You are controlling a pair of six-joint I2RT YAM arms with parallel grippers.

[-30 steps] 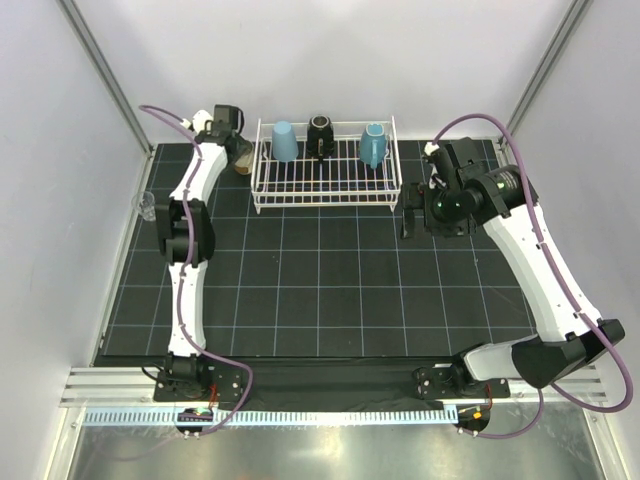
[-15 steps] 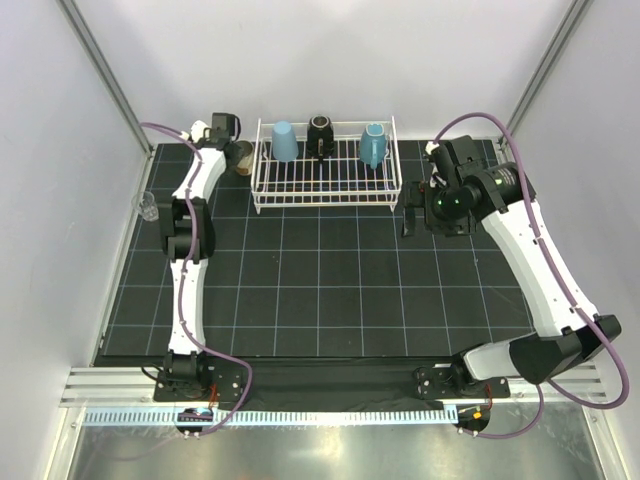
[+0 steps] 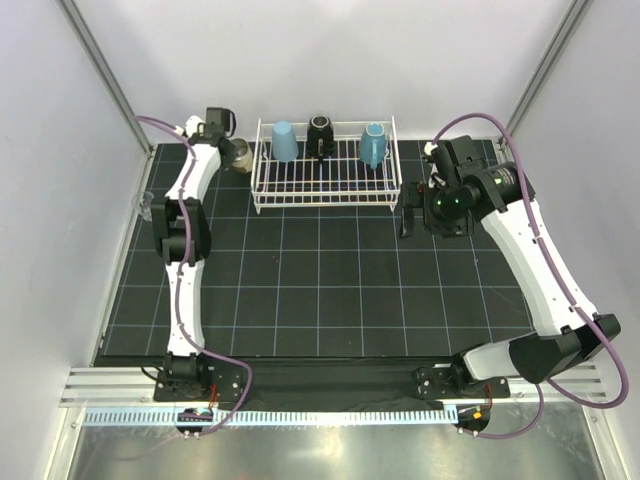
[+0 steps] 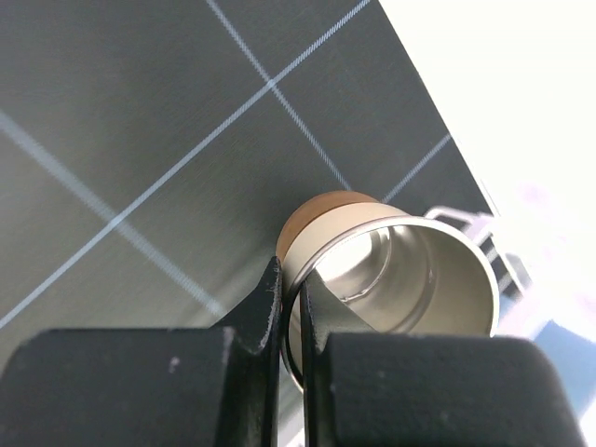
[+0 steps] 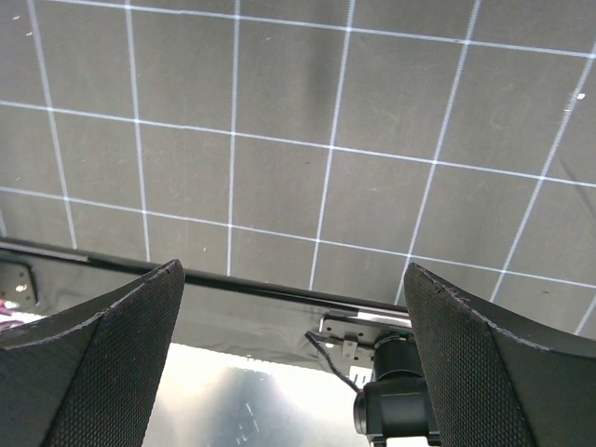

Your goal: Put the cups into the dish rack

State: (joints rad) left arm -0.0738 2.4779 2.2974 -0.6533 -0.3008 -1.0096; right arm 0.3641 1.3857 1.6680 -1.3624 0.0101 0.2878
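A: What sits at the far left?

B: The tiny clear glass (image 3: 146,207), upright at the table (image 3: 320,290) edge, well apart from everything and not yet loaded.

A: And the left claw (image 4: 289,279)?

B: It is clenched on the wall of the tan metallic cup (image 4: 391,270), one finger inside the rim and one outside. That grip suits a thin wall and leaves the mouth free for tipping over. The cup hangs just beside the left wall of the dish rack (image 3: 325,204); I cannot tell whether it clears the table.

A: Is there room inside?

B: The light blue tumbler (image 3: 284,141), black cup (image 3: 320,135) and teal mug (image 3: 373,145) line the back row. The front rows are bare grid, so I judge the cup must rise over the raised side.

A: The right claw (image 5: 293,270)?

B: Released, fingers spread wide with nothing between, high over the table just right of the rack.
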